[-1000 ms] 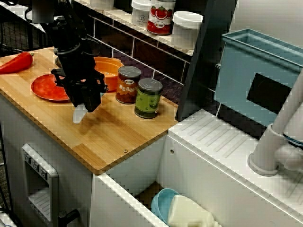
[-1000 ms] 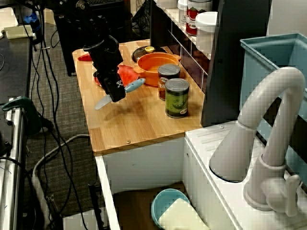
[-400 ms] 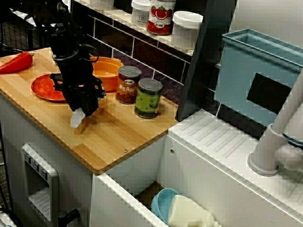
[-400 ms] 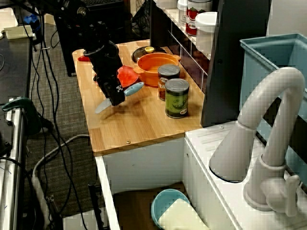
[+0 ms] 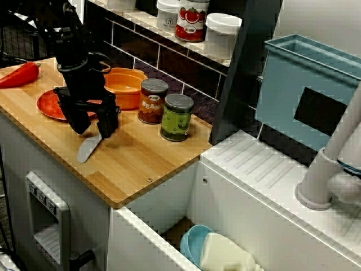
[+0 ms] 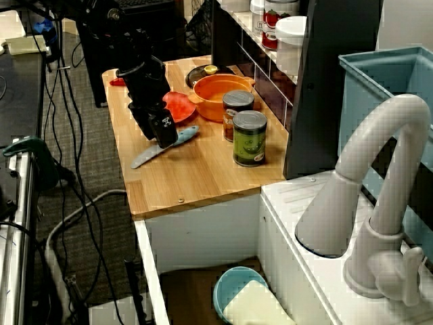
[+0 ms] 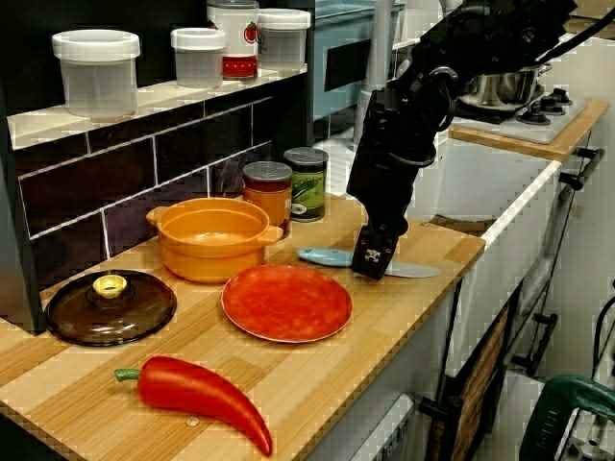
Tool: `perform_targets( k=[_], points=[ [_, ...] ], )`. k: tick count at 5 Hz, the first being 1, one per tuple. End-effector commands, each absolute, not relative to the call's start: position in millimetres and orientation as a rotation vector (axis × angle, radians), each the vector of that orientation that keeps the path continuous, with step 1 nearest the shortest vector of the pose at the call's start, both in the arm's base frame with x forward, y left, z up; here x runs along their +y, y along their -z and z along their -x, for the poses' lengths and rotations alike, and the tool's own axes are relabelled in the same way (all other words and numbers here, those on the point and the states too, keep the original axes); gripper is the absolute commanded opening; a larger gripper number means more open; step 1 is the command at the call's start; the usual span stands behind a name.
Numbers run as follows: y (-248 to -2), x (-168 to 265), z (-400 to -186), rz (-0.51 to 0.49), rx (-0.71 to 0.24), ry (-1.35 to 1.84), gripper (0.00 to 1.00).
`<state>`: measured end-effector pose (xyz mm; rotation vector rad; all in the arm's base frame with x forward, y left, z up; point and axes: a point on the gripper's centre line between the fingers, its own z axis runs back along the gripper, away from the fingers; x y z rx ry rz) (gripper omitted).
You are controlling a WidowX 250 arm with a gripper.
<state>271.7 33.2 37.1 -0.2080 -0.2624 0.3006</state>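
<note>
- View from the side: just beyond a red pepper, a red plate (image 7: 286, 302) rests on the wooden counter (image 7: 192, 331).
- Just behind the plate, the knife (image 7: 332, 257) lies flat. Its long axis runs left to right, blue handle to the left.
- The gripper (image 7: 373, 267) stands over the middle of the knife, jaws spread and holding nothing.
- Farther back stands a green can (image 7: 307, 187).

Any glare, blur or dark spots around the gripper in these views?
High side view: even light, black gripper loses detail. Sink-end view: faucet bulks pale in front, knife sharp. Counter-end view: gripper sharp, no glare, stove behind brighter.
</note>
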Motion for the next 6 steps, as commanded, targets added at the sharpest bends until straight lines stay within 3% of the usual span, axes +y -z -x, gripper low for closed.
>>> perform_targets(
  k=[1,3,6],
  points=[
    [-63,37,-277,0.235,-0.282,-0.279,1.0],
    [-88,34,-297,0.269,-0.299,-0.209,1.0],
    [-96,26,-327,0.254,-0.32,-0.136,1.0]
  ],
)
